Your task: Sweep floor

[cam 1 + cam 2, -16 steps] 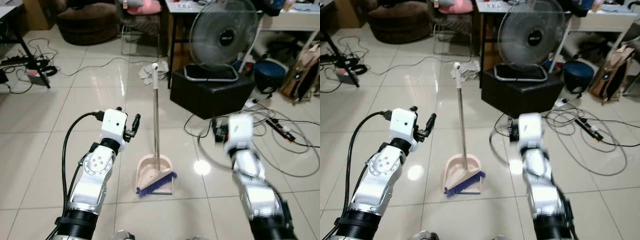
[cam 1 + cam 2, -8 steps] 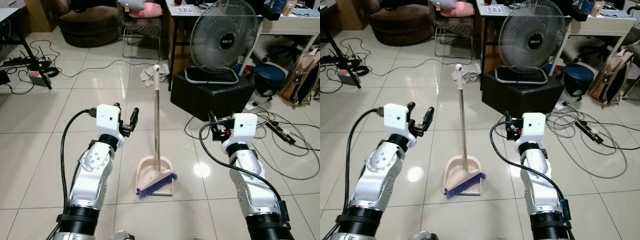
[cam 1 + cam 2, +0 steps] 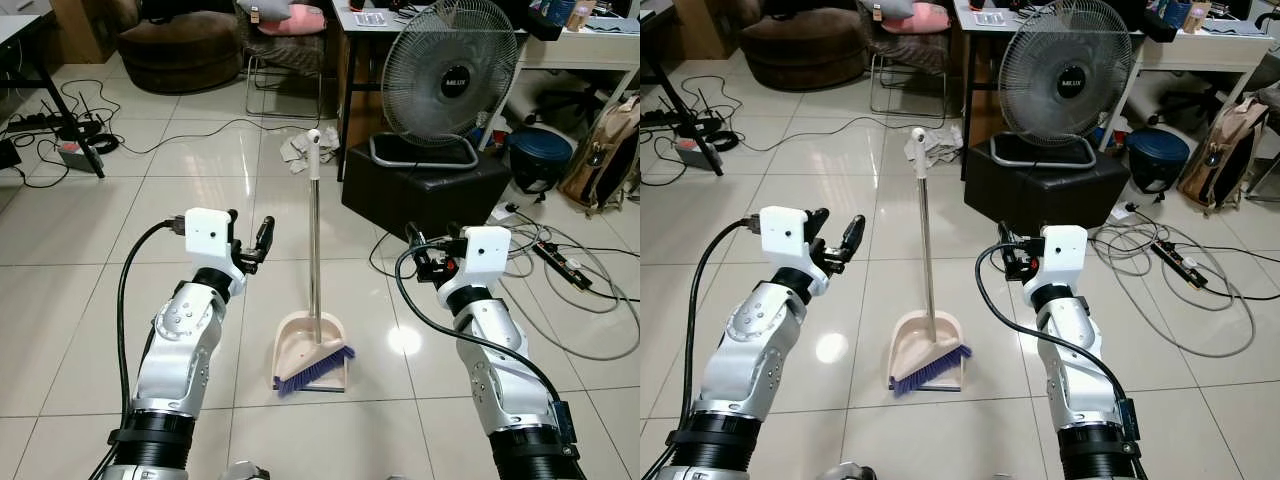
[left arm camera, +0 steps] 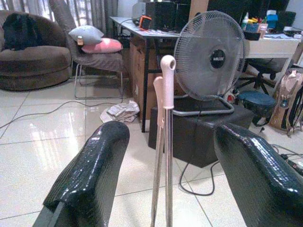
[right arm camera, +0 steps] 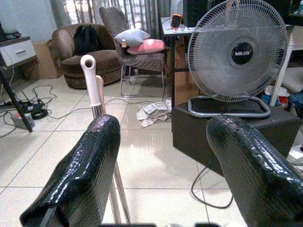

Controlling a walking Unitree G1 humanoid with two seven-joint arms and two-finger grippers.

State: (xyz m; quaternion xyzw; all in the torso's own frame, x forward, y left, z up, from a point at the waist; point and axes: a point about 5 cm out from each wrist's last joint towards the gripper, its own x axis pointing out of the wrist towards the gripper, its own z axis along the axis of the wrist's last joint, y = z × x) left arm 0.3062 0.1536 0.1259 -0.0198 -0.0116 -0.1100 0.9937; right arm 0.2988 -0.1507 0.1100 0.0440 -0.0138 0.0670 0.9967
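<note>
A broom and a pale pink dustpan [image 3: 310,340] stand upright together on the tiled floor straight ahead, purple bristles [image 3: 318,367] at the pan's front edge. Their silver handles [image 3: 313,230] end in a white grip [image 3: 312,140]. My left gripper [image 3: 250,228] is raised to the left of the handles, open and holding nothing. My right gripper [image 3: 425,257] is raised to the right of them at about the same height, also open. In the left wrist view the handles [image 4: 165,142] show between the two black fingers [image 4: 94,165], further off. In the right wrist view the grip [image 5: 90,75] stands just outside one finger [image 5: 90,161].
A standing fan [image 3: 445,75] sits on a black box [image 3: 425,185] beyond the broom to the right. Cables [image 3: 560,300] and a power strip [image 3: 562,260] trail over the floor at right. A crumpled cloth [image 3: 293,148], chair [image 3: 285,60], desk and backpack [image 3: 600,145] stand behind.
The right arm, blurred in motion a second ago, has come up and settled level with the left. The left gripper has risen a little and shifted slightly left. The broom has not moved.
</note>
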